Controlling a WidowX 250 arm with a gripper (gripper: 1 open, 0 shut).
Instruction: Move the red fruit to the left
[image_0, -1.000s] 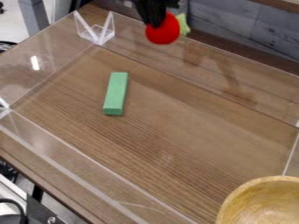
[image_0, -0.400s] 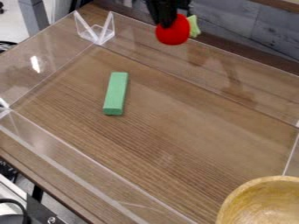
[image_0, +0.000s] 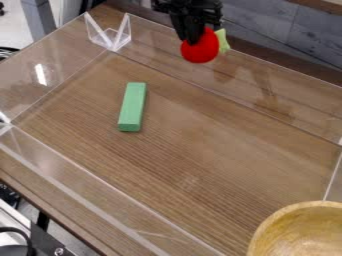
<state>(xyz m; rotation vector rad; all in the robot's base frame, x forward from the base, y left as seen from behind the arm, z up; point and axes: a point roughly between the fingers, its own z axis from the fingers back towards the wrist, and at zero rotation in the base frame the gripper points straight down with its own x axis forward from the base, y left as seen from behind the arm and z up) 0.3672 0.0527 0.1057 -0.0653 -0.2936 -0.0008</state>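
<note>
The red fruit (image_0: 201, 48) is a small strawberry with a light green leafy top, hanging above the far part of the wooden table. My black gripper (image_0: 195, 34) comes down from the top edge and is shut on the red fruit from above. The fruit is off the table surface, to the upper right of the green block.
A long green rectangular block (image_0: 131, 106) lies on the wooden tabletop (image_0: 201, 150) left of centre. Clear acrylic walls (image_0: 107, 35) enclose the work area. A wooden bowl's rim (image_0: 301, 232) shows at the bottom right corner.
The gripper has carried the red fruit a little to the right and downward, closer to the table. The green block has not moved.
</note>
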